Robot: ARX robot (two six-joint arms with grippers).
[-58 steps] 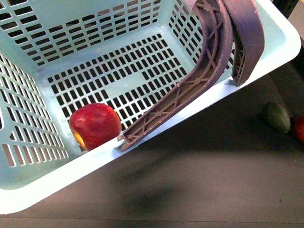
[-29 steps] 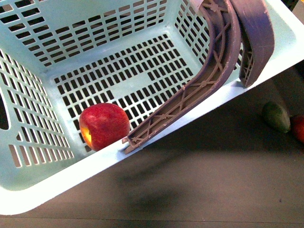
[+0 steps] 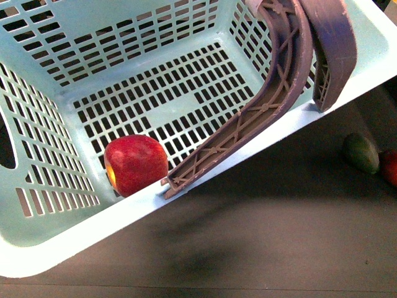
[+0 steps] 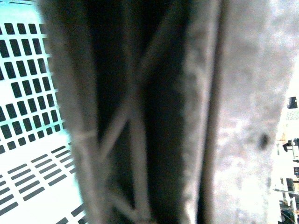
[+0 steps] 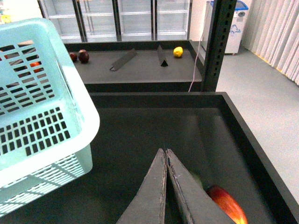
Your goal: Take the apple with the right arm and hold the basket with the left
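Right fingers (image 5: pixel 152 191) pressed together, empty, over the desk (image 3: pixel 279 236). Apple (image 3: pixel 135 164) is inside the tilted basket (image 3: pixel 93 231), against its near wall. Handles (image 3: pixel 273 99) up. Left fingers not visible, so can't tell their state. Risk: handle hold slips, basket drops, apple rolls. Far cooler (image 5: pixel 236 32) logo unreadable.

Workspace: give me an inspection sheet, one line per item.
Surface: dark table, with a raised rim in the right wrist view.
Job's things: apple on the slotted floor of the basket, against its near wall.
Clutter: green oval fruit and red fruit beside the basket.
Grippers: right gripper shut, empty; left gripper not seen, its view filled by the basket handle.
Cables: thin pale cable by a dark post.
Surroundings: glass-door fridges, curtain, a second shelf with fruit.
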